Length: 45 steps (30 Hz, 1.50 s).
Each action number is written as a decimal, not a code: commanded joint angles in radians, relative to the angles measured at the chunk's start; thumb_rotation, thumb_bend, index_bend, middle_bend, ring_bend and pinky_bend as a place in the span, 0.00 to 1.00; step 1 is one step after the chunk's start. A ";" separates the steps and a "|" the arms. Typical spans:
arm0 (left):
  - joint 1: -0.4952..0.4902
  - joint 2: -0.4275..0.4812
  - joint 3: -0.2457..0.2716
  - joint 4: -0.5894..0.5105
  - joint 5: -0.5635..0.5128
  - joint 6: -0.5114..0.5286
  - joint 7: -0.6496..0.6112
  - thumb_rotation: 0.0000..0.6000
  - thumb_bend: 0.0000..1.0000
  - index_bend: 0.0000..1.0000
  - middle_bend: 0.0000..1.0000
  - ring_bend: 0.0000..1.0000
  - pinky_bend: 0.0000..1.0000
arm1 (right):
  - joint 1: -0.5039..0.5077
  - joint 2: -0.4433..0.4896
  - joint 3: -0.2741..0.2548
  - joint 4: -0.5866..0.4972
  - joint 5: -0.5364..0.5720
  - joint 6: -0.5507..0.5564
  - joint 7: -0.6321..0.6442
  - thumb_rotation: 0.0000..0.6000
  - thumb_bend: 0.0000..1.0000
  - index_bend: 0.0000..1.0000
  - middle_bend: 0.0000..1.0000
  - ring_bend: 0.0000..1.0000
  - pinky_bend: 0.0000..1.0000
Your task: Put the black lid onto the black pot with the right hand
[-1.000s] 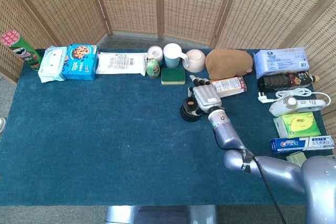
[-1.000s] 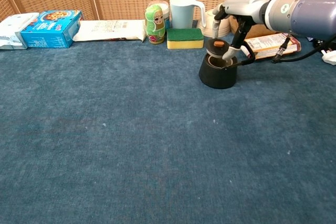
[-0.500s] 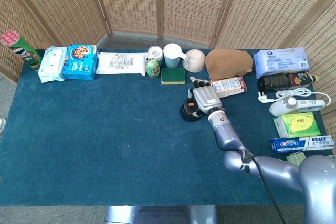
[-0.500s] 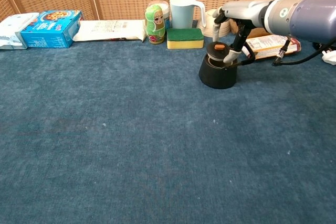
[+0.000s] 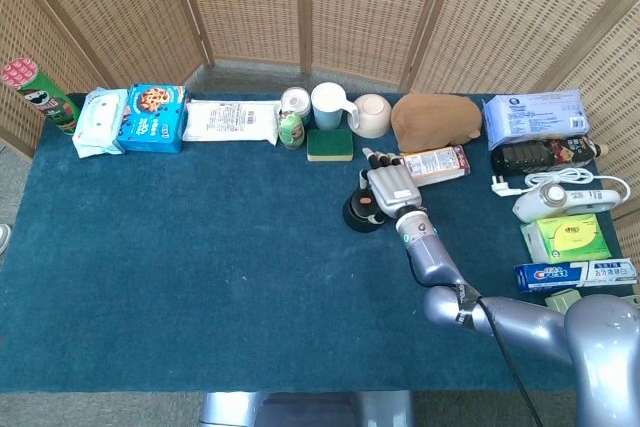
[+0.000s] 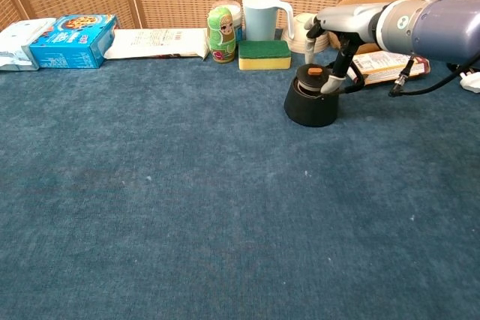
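The lid [image 6: 313, 79] is just over the pot [image 6: 310, 106], not yet seated, mid-table right of centre. The right hand [image 6: 334, 50] hangs over it, fingers [image 6: 330, 82] holding its right edge, seemingly to seat it.

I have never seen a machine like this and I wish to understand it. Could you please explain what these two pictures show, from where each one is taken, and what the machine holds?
Both pictures come from the robot's own cameras: the head view looks down on the table, the chest view looks across it from low down. The silver arm is the robot's right arm, ending in a robot hand with fingers like a person's. Its fingers hold the small black lid with an orange knob, which is just over the round black pot. The left robot hand is in neither picture. The dark blue carpeted table also carries a green and yellow sponge, a pale blue plastic jug, a blue biscuit box and other packets along its edges.
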 commanded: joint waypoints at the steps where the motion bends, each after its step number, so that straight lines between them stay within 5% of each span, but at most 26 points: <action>1: 0.001 0.000 0.000 0.000 0.001 0.002 -0.001 1.00 0.13 0.00 0.00 0.00 0.06 | 0.001 0.001 -0.003 -0.002 0.005 -0.004 -0.001 1.00 0.27 0.39 0.00 0.08 0.04; 36: 0.003 0.001 0.002 0.001 0.007 0.005 -0.006 1.00 0.13 0.00 0.00 0.00 0.06 | -0.004 0.050 0.029 -0.114 -0.059 0.026 0.074 1.00 0.27 0.31 0.00 0.08 0.04; 41: 0.006 0.002 0.003 0.009 0.012 0.013 -0.014 1.00 0.13 0.00 0.00 0.00 0.06 | -0.044 0.126 0.029 -0.239 -0.156 0.074 0.110 1.00 0.24 0.29 0.01 0.09 0.04; 45: 0.008 0.003 0.001 0.018 0.010 0.019 -0.025 1.00 0.13 0.00 0.00 0.00 0.06 | -0.126 0.222 -0.010 -0.367 -0.336 0.195 0.129 0.98 0.10 0.23 0.03 0.08 0.01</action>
